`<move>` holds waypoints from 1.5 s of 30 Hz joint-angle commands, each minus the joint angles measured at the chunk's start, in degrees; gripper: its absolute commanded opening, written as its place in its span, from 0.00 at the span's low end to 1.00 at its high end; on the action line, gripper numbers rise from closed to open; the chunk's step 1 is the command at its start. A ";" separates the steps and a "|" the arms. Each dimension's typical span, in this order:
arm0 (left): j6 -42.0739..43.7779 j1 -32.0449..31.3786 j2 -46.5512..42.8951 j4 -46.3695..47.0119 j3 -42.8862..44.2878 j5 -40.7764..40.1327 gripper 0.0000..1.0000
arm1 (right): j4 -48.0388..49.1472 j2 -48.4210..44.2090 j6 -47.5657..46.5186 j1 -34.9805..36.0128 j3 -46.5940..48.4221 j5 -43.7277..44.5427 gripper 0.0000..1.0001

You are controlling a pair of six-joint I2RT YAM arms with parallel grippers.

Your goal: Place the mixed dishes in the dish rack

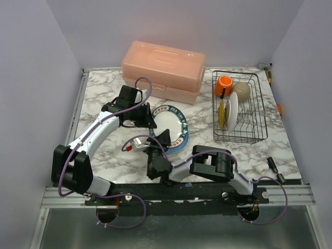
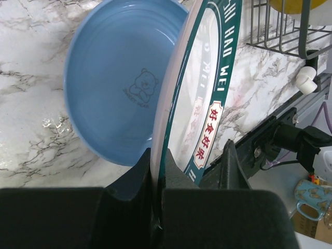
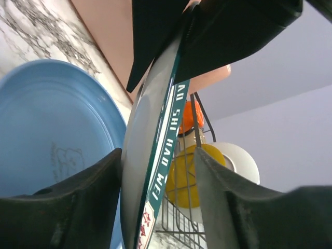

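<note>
Top external: shows the left claw (image 1: 147, 118) clamped on the rim of the green-rimmed white plate (image 1: 168, 120) over the blue plate (image 1: 181, 143) on the marble surface (image 1: 104, 93), the right claw (image 1: 165, 138) at its near rim, and the dish rack (image 1: 261, 111) well to the right holding the orange mug (image 1: 224, 83) and cream bowl (image 1: 241, 91). Left wrist: shows closed fingers pinching that rim, the plate tilted up on edge. Right wrist: finds fingers spread open astride the plate's edge.
</note>
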 commanded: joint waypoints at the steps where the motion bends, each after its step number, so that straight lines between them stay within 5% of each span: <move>1: -0.79 0.03 -2.33 2.99 -0.33 4.26 0.00 | 19.72 -1.41 -2.08 -0.57 0.44 2.39 0.53; 4: -0.80 0.03 -2.34 3.34 -0.59 5.36 0.00 | 19.64 -1.85 0.08 -1.48 -0.08 3.80 0.41; 9: -0.79 0.04 -2.28 3.65 -0.81 6.08 0.00 | 17.26 -4.40 4.31 -1.58 -1.08 5.07 0.01; 20: -1.39 0.03 -2.24 4.60 -1.33 7.34 0.00 | 19.74 -10.59 12.31 -1.03 -2.72 7.78 0.01; 22: -1.49 0.04 -2.32 4.63 -1.43 6.20 0.00 | 19.81 -10.56 11.53 -1.03 -2.11 7.67 0.26; 24: -1.56 0.04 -2.40 4.18 -1.27 4.76 0.00 | 19.81 -10.92 11.66 -1.00 -1.49 8.41 0.69; 25: -1.79 0.04 -2.54 4.30 -1.34 4.25 0.00 | 19.81 -11.56 12.53 -1.00 -1.61 9.09 0.99; 33: -3.23 1.77 -3.99 5.53 -2.37 1.70 0.00 | 19.81 -18.42 29.02 -1.01 -3.03 18.40 1.00; 45: -4.22 3.55 -2.45 5.59 -2.40 0.89 0.00 | 19.82 -42.89 76.92 6.24 -20.07 20.45 1.00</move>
